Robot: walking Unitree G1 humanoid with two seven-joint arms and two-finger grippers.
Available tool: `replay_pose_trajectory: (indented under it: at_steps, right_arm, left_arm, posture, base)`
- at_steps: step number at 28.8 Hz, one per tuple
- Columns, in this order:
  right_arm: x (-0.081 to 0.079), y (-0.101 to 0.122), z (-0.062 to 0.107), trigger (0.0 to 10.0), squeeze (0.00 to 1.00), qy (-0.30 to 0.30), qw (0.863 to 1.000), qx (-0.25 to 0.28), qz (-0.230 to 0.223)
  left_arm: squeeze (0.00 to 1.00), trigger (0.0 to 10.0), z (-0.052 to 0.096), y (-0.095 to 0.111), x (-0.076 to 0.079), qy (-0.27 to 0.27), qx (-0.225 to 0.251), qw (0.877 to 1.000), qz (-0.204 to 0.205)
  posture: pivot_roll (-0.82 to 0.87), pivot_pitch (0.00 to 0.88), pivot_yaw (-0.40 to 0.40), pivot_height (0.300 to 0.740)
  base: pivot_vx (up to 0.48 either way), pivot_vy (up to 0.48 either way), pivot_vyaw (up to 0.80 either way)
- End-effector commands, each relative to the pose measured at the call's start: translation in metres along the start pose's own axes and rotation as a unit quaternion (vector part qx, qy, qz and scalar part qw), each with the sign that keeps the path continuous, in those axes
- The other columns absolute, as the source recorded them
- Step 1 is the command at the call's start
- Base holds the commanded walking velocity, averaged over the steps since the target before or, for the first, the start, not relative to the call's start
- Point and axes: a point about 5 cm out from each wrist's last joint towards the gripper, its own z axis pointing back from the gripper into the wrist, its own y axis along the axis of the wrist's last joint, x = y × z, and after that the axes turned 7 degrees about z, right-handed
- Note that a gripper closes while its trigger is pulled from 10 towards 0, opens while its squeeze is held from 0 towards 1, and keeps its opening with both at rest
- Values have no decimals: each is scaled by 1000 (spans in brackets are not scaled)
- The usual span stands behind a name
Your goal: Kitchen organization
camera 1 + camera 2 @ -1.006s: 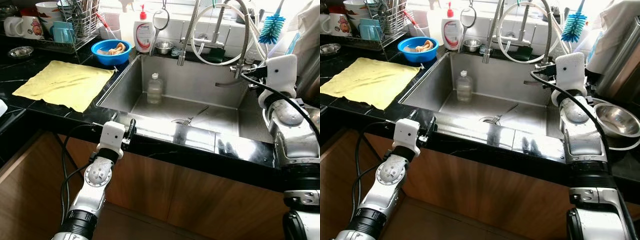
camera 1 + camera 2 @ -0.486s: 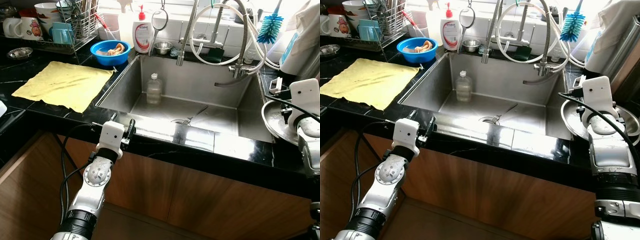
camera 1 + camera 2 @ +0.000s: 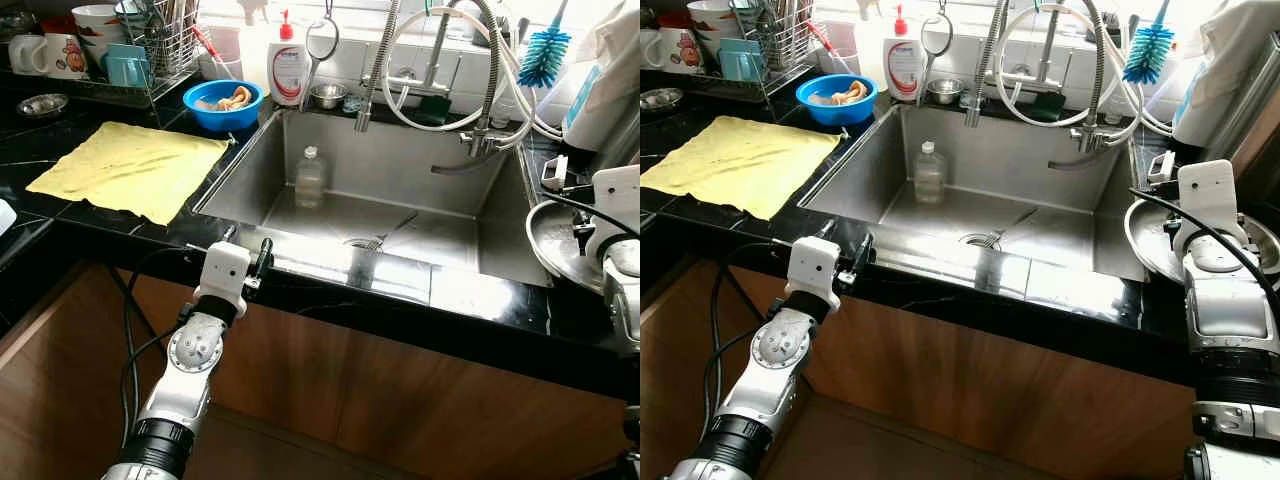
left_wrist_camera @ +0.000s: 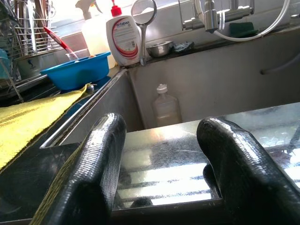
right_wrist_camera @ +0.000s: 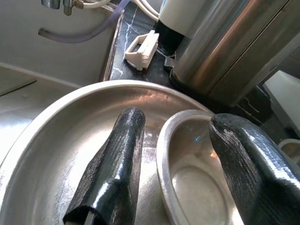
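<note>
Jaws of right gripper (image 5: 176, 164) spread astride small bowl's (image 5: 197, 187) rim inside steel basin (image 5: 51, 154); left gripper (image 4: 164, 159) likewise spread.

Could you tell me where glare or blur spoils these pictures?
In the left eye view, the window behind the faucet is blown out white, and glare washes the sink floor and front rim. In the left wrist view, the left pincer fingers are sharp, the soap bottle too. In the right wrist view, the steel bowl glints between the right pincer fingers.
</note>
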Motion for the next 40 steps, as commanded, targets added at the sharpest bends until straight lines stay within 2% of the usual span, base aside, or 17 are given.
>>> replay_pose_trajectory:
  at_steps: [1, 20, 25, 26, 40]
  right_arm:
    - [-1, -7, -1, 10000, 0, 3, 1000, -16, -10]
    - [-8, -20, -3, 10000, 0, 5, 999, -37, -21]
    - [-16, -23, -3, 10000, 0, 13, 999, -43, -23]
    - [-17, -23, -3, 0, 0, 13, 999, -43, -23]
    - [-20, -21, -4, 0, 0, 14, 999, -34, -28]
  left_arm:
    - [0, 10000, 5, -16, 1, -3, -46, 999, 2]
    - [0, 10000, 6, -16, 1, -5, -45, 999, 1]
    - [0, 10000, 6, -15, 0, -4, -44, 999, 0]
    - [0, 10000, 6, -15, 0, -4, -44, 999, -1]
    - [0, 10000, 5, -14, -2, -5, -42, 999, -4]
  posture:
    - [-25, 0, -24, 740]
    - [-23, 0, -20, 740]
    - [-15, 0, -20, 740]
    - [-15, 0, -20, 740]
    - [-7, 0, -17, 740]
  base:
    - [0, 0, 0]
    - [0, 0, 0]
    - [0, 0, 0]
    - [0, 0, 0]
    - [0, 0, 0]
